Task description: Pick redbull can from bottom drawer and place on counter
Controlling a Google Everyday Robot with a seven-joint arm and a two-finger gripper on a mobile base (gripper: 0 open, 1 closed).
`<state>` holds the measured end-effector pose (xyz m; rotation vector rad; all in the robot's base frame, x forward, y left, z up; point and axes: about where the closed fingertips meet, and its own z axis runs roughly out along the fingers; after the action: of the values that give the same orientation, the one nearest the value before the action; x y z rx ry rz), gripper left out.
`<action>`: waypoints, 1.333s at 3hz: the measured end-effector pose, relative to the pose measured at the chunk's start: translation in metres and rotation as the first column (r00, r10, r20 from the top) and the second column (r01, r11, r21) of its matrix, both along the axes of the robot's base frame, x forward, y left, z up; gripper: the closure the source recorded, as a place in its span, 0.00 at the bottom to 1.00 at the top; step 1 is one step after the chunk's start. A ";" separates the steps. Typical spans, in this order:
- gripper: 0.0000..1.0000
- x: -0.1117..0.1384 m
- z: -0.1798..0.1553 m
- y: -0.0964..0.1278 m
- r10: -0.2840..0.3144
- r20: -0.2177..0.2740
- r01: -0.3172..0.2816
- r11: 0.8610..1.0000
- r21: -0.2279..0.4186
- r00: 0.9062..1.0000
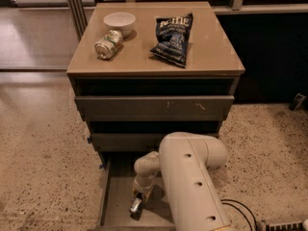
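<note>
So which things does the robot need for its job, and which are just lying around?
For the job: redbull can, bottom drawer, claw down in that drawer at the can, counter.
Just lying about, on the counter: white bowl, green-and-white can, chip bag.

One redbull can [135, 205] (at gripper [139, 198], bottom drawer [117, 198]), one green can [108, 44], one bowl [119, 21], one chip bag [172, 38].

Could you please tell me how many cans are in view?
2. A green-and-white can lies on the counter beside the bowl; the redbull can is in the bottom drawer at the gripper. The arm may hide others.
</note>
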<state>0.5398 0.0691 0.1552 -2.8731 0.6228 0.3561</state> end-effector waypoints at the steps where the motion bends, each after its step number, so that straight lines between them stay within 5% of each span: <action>1: 1.00 0.005 0.050 -0.008 0.020 0.066 -0.018 1.000 -0.021 0.998; 4: 1.00 0.013 0.240 -0.037 0.098 0.257 -0.044 0.977 -0.208 0.961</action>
<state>0.5524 0.0324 0.3948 -3.0636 0.5337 -0.0922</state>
